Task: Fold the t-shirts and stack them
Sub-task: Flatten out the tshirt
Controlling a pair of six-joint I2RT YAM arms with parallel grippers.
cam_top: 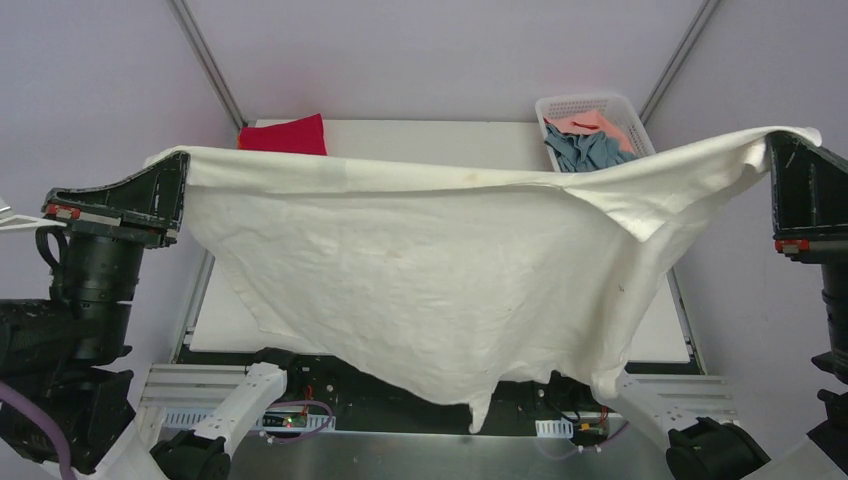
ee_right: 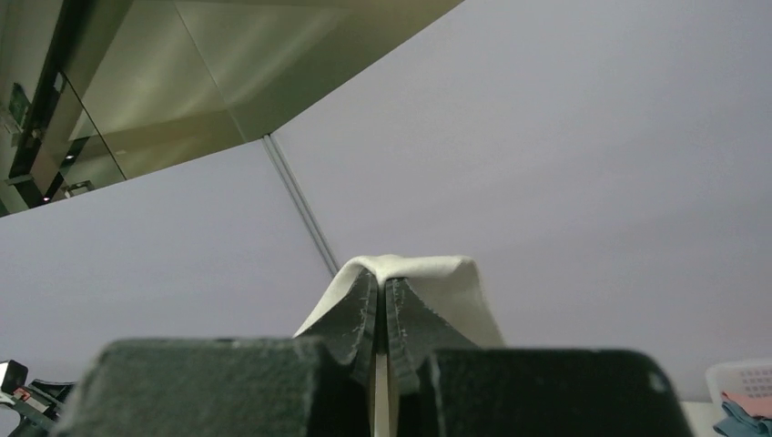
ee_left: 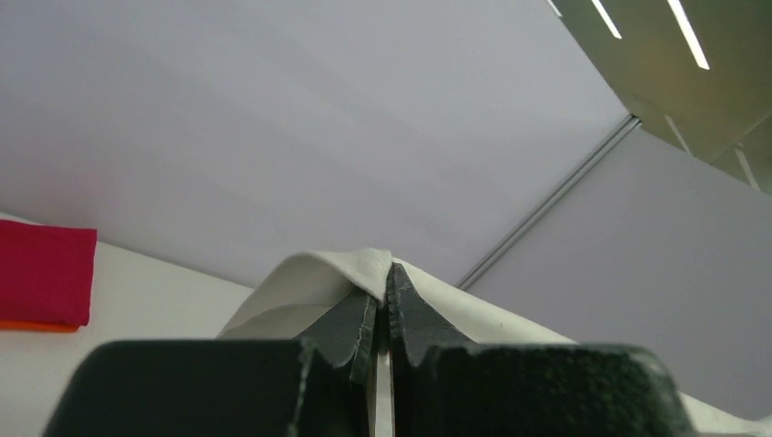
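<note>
The cream-white t-shirt [cam_top: 420,270] hangs spread in the air above the surface [cam_top: 225,325], stretched wide between the two claws. Its upper edge runs nearly taut from one claw to the other. Below that edge the cloth droops in one broad sheet, and its lowest tip dangles near the arm bases.

The left claw [ee_left: 383,282] is at the shirt's upper left corner. Its fingers are pressed fully together with a fold of the cream cloth pinched between them and draped over their tips. The right claw [ee_right: 382,284] grips the shirt's upper right corner the same way, closed tight on a hump of cloth. A loose flap hangs down just inward of this corner.

Behind the cream shirt's right half a white mesh basket [cam_top: 556,104] stands on the surface. Inside it a grey-blue t-shirt [cam_top: 590,150] lies crumpled at the near side, with a salmon pink t-shirt [cam_top: 590,123] beside and partly under it at the far side.

Behind the cream shirt's left half a crimson red t-shirt [cam_top: 285,135] lies folded flat on the surface. The left wrist view shows a thin orange edge [ee_left: 36,325] under it.
</note>
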